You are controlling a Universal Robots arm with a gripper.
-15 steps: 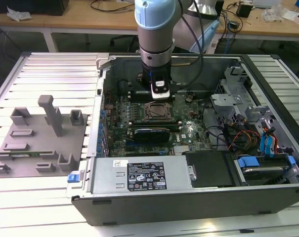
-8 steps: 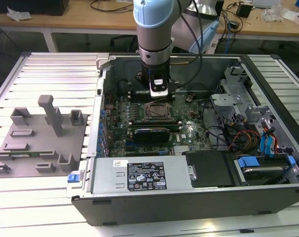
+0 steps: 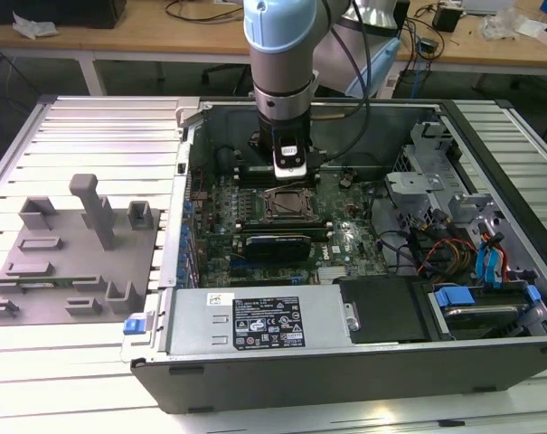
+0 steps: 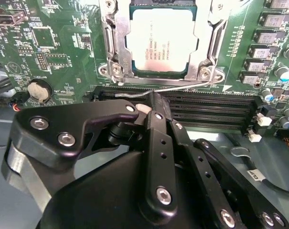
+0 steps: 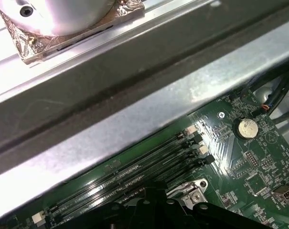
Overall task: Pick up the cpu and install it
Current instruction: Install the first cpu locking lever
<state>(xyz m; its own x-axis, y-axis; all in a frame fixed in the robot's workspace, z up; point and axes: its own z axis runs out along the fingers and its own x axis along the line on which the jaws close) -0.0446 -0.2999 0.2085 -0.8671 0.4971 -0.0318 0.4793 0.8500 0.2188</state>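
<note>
The cpu (image 4: 163, 40), a pale silver square chip, lies flat inside the dark socket (image 4: 116, 45) on the green motherboard, with the metal frame standing around it. My gripper (image 4: 151, 102) hovers just beside the socket, over the memory slots. Its black fingers are shut together with nothing between them. The tip sits next to the thin wire lever (image 4: 177, 88) along the socket's edge. In the exterior view my gripper (image 3: 289, 174) hangs straight down inside the open computer case, just behind the socket (image 3: 287, 204). Black gripper parts (image 5: 149, 210) also show in the first wrist view.
A grey fixture block (image 3: 74, 262) with upright posts lies on the slatted table at the exterior view's left. The case walls (image 3: 187, 181) ring the motherboard. Memory slots (image 4: 206, 107), a coin battery (image 4: 37, 89), the power supply (image 3: 255, 325) and drive bays with blue tabs (image 3: 454, 297) crowd the case.
</note>
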